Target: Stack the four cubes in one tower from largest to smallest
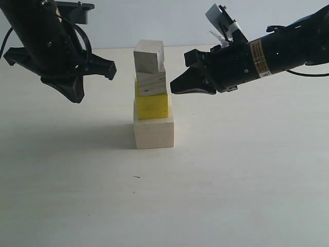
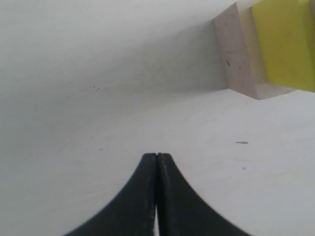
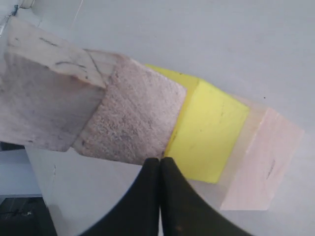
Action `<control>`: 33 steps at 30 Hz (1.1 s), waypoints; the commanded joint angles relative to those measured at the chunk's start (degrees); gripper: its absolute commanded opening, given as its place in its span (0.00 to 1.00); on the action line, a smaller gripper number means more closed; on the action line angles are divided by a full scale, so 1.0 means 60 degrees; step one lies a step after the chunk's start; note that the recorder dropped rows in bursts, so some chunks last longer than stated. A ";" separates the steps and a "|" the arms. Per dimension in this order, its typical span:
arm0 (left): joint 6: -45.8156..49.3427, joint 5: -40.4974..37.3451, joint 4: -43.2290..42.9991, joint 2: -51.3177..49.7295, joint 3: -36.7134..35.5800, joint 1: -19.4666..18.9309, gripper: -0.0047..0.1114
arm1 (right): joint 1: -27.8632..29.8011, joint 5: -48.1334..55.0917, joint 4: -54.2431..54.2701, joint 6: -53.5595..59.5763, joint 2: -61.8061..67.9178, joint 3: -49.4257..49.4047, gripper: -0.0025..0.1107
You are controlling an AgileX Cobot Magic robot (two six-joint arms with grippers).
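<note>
A cream-white desk (image 1: 241, 195) fills nearly everything I can see from here, matte and plain, running back to a pale bluish-grey wall (image 1: 154, 20) (a touch cooler in tone than the desk). The light is soft and even, and a broad, faint shadow (image 1: 61, 136) lies across the desk's left side. One tiny dark fleck (image 1: 136, 177) marks the surface near the front.
</note>
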State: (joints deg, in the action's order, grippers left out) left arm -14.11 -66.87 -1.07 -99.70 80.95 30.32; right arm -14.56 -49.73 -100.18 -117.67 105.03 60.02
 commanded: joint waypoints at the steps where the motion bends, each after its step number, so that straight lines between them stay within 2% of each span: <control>1: 0.0002 -0.0028 0.0125 0.0003 -0.0017 -0.0021 0.04 | -0.0023 -0.0083 0.0038 0.0119 -0.0155 0.0064 0.02; 33: 0.0071 -0.0028 0.0277 0.0003 -0.0017 -0.0021 0.04 | -0.0023 -0.0443 0.0603 0.0724 -0.0155 0.0064 0.02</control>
State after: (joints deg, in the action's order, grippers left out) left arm -13.89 -66.87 0.00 -99.70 80.95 30.32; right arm -14.56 -51.04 -97.18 -114.18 104.62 60.02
